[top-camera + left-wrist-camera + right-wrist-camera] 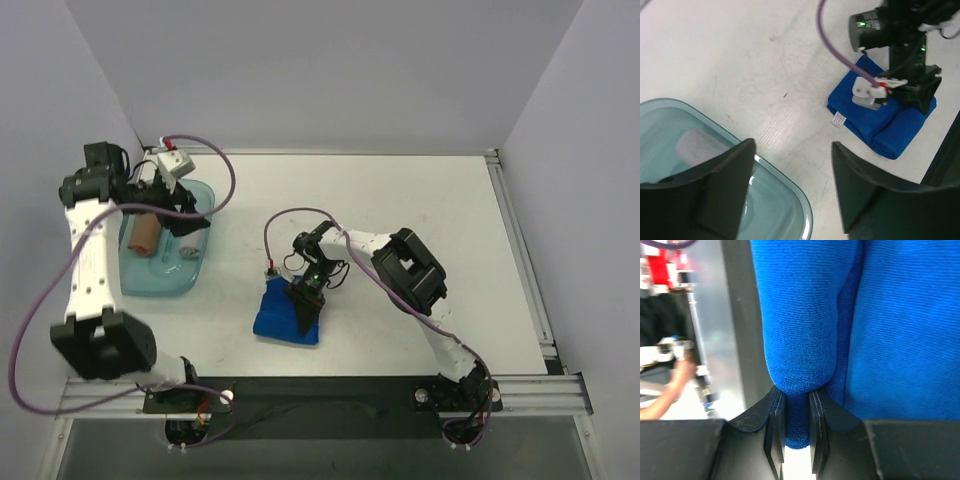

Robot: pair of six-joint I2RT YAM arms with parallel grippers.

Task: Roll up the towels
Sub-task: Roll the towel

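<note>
The royal-blue towel (280,318) lies partly rolled on the table near the front edge, its rolled end nearest that edge. My right gripper (306,304) is shut on that rolled end; in the right wrist view blue terry cloth (805,315) is pinched between the pads of the right gripper (796,420). From the left wrist view the same blue towel (875,122) shows its small white tag (839,119). My left gripper (792,185) hangs open and holds nothing, over the corner of a teal bin (801,206). Inside the bin lie a tan roll (143,233) and a whitish roll (697,147).
The translucent teal bin (160,290) stands at the far left of the table, with my left gripper (178,218) over it. A purple cable (832,47) loops above the right wrist. Grey walls close the back and sides; a metal rail (520,250) runs down the right.
</note>
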